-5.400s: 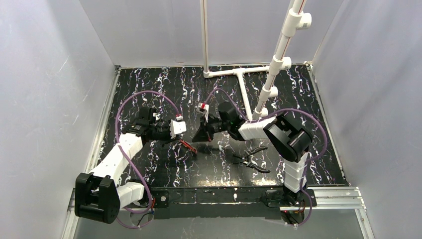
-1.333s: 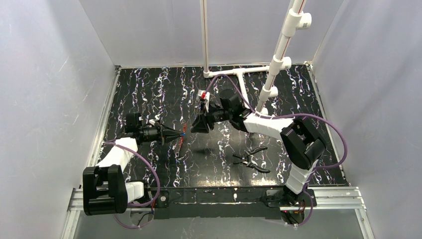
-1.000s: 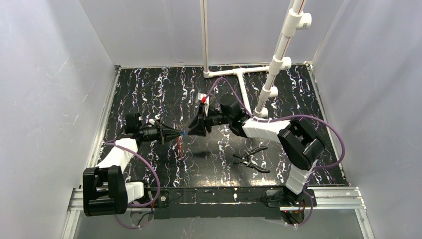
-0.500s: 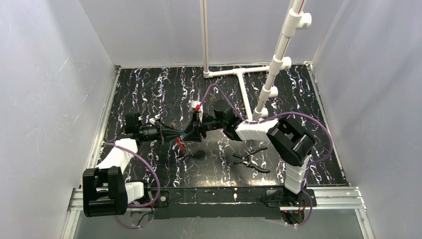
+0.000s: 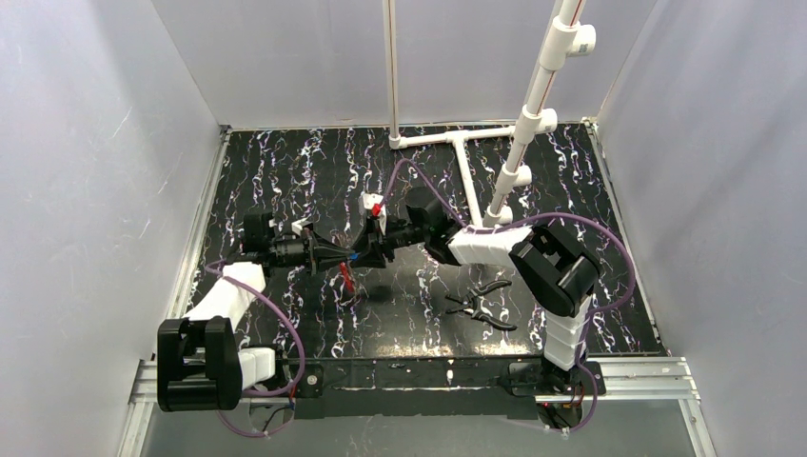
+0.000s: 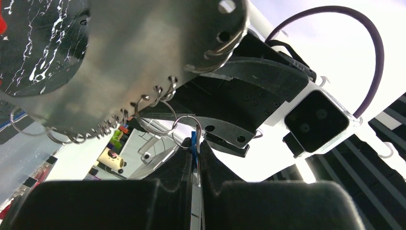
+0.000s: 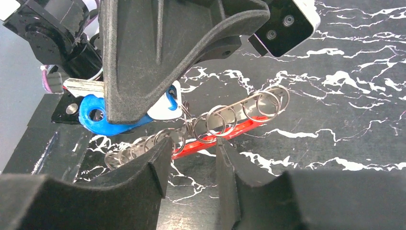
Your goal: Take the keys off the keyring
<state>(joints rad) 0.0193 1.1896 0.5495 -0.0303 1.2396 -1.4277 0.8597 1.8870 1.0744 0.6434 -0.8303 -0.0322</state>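
Top view looks down from high at the near side, far off, on the whole table (image 5: pixel 285 171); wrist views face each other, very close, sharing the blue key (image 7: pixel 95 119)

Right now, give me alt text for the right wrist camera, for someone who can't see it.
The left pincer grips a blue-headed key; beside it a red keyring strung with small silver rings stretches over a black marbled table. The right pincer is open, one finger either side of the keyring.
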